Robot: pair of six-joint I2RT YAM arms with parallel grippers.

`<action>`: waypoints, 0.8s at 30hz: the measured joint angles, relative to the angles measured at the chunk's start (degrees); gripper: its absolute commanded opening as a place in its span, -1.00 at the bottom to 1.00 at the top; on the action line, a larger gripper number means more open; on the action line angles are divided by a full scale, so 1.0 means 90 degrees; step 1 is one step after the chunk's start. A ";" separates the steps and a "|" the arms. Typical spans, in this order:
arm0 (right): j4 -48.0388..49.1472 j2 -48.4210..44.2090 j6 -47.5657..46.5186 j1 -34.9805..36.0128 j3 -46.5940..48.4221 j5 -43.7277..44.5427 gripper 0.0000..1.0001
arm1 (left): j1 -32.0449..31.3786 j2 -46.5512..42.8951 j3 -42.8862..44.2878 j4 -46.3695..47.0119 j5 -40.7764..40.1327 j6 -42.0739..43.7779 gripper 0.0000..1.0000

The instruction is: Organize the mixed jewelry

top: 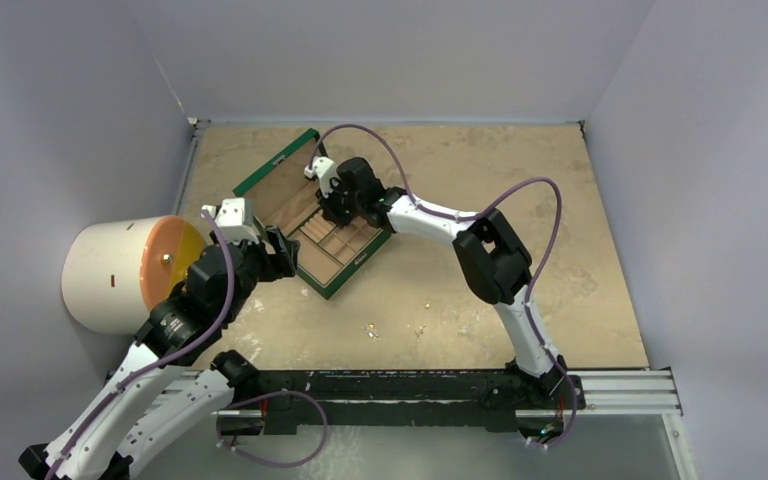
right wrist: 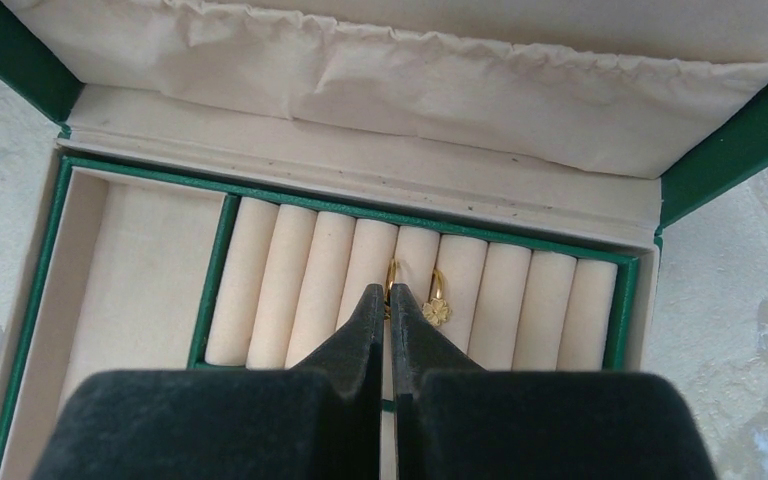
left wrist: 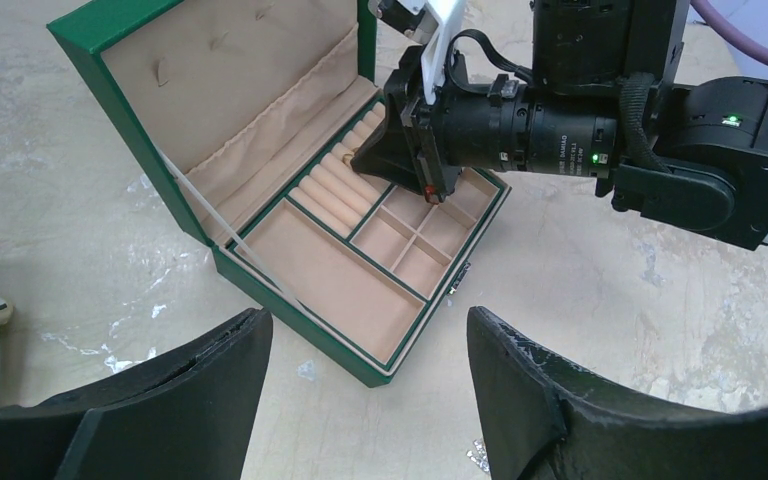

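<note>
- R gripper (top: pixel 333 211) sits over the open green box (top: pixel 275 167), upper centre-left of the top view. It's angled down into the box's rear half.
- Right wrist view: R gripper (right wrist: pixel 388 296) fingers are pressed almost together w/ only a hairline slit btwn them. Tips are low over the ring rolls (right wrist: pixel 300 290), mid-frame.
- Gold earring (right wrist: pixel 437 308), w/ thin wire and a small clover-shaped charm, lies in the rolls just right of the tips. One strand of its wire touches the tip line. Can't tell if it's actually pinched.
- Box lid stands open at the top of that frame, w/ its tan fabric pocket (right wrist: pixel 410 70) wrinkled.
- L gripper (top: pixel 285 250) is at the box's lower-left side in the top view, just beside it.
- Left wrist view: L gripper (left wrist: pixel 368 322) is spread wide and holds nothing. Its two black fingers (left wrist: pixel 210 375) fill the bottom of the frame, above the box's (left wrist: pixel 300 330) near corner.
- R gripper (left wrist: pixel 365 160) shows upper centre there, dipping into the rolls.
- Loose pieces (top: pixel 371 330) lie on the table (top: pixel 560 250), lower centre of the top view, well apart from the box.
- A silvery bit (left wrist: pixel 478 457) lies at the bottom edge of the left wrist view.
- White drum (top: pixel 100 275) w/ an orange face is at far left of the top view.
</note>
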 measured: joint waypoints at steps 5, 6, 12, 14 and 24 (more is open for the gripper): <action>0.0002 0.0005 -0.0005 0.0022 0.0000 0.0160 -1.00 | 0.0000 -0.0005 0.0000 0.0000 0.0005 0.0002 0.41; 0.0000 0.0005 -0.0005 0.0034 0.0000 0.0199 -1.00 | 0.0000 -0.0005 0.0000 0.0002 0.0005 0.0002 0.41; -0.0017 0.0005 -0.0024 0.0087 -0.0005 0.0362 -1.00 | 0.0000 -0.0005 0.0000 0.0002 0.0017 0.0027 0.41; -0.0017 0.0005 -0.0027 0.0097 -0.0024 0.0430 -1.00 | 0.0000 -0.0005 0.0000 0.0002 0.0019 0.0044 0.41; 0.0148 -0.0032 -0.0032 0.0141 -0.0221 0.0607 -1.00 | 0.0000 0.0000 -0.0002 0.0002 0.0022 0.0046 0.40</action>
